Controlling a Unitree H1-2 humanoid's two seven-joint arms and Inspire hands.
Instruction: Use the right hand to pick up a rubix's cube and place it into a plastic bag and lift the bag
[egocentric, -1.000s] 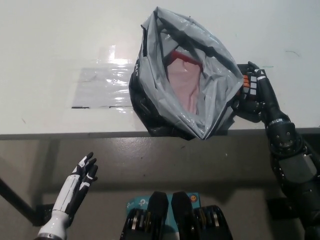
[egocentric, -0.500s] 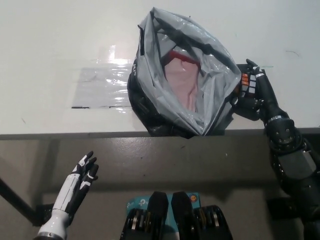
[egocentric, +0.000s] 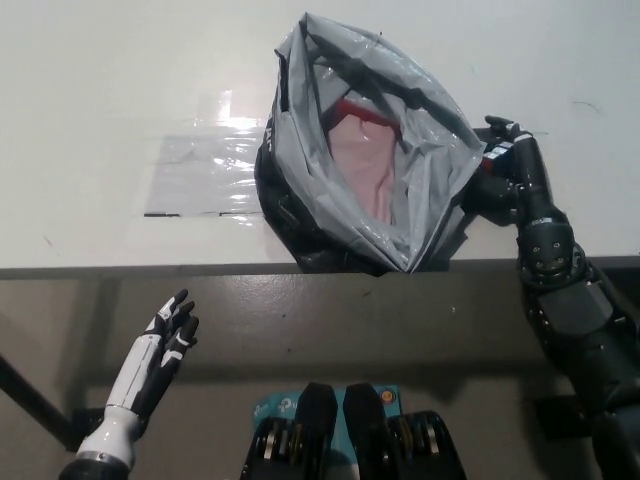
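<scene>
1. A crumpled grey plastic bag with a wide-open mouth is seen on the white table, near its front edge.
2. The black right hand is pressed against the bag's right rim, closed around the multicoloured rubix's cube, of which only a small red and white part is visible.
3. The white left hand is held open below the table edge, well left of the bag.

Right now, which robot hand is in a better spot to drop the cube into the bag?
The right hand. It sits at the right edge of the open plastic bag, on the cube. The left hand hangs open below the table, far away.
</scene>
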